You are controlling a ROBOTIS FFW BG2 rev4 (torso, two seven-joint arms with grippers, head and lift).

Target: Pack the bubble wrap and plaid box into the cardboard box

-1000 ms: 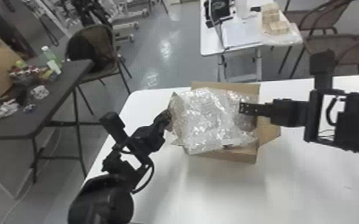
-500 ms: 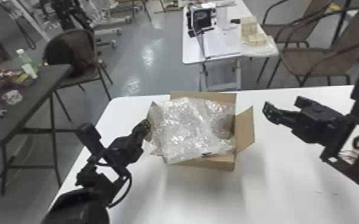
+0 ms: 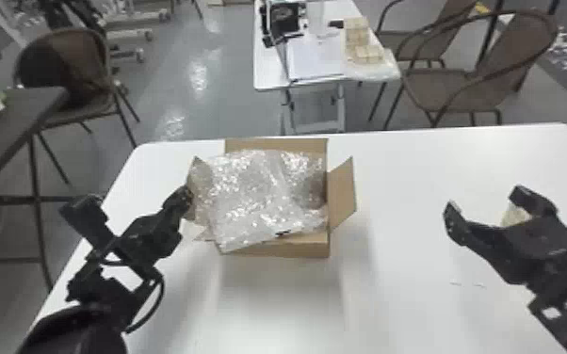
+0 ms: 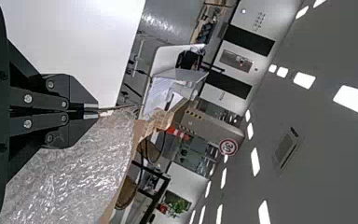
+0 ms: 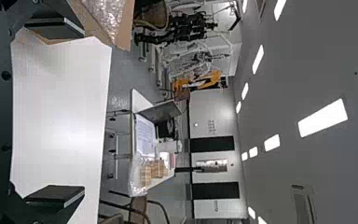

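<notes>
On the white table, the open cardboard box (image 3: 296,248) has its flaps spread. Crumpled bubble wrap (image 3: 259,197) fills its mouth and drapes over the left side and front edge. My left gripper (image 3: 186,190) is at the left edge of the wrap, beside the box's left flap. In the left wrist view, my left gripper (image 4: 98,112) is closed on the edge of the bubble wrap (image 4: 70,182). Well to the right of the box, my right gripper (image 3: 484,200) stands open above the table. The right wrist view has my right gripper (image 5: 80,113) with its fingers wide apart.
A dark table (image 3: 0,136) stands at the left, near a brown chair (image 3: 68,70). Behind the work table are another white table (image 3: 315,59) with a laptop and small blocks, and more chairs (image 3: 475,80). Bare white tabletop (image 3: 409,179) lies between box and right gripper.
My right gripper has moved away from the right side of the bubble wrap, out to the right, and now shows open. The left gripper stays at the left flap. The head view has shifted.
</notes>
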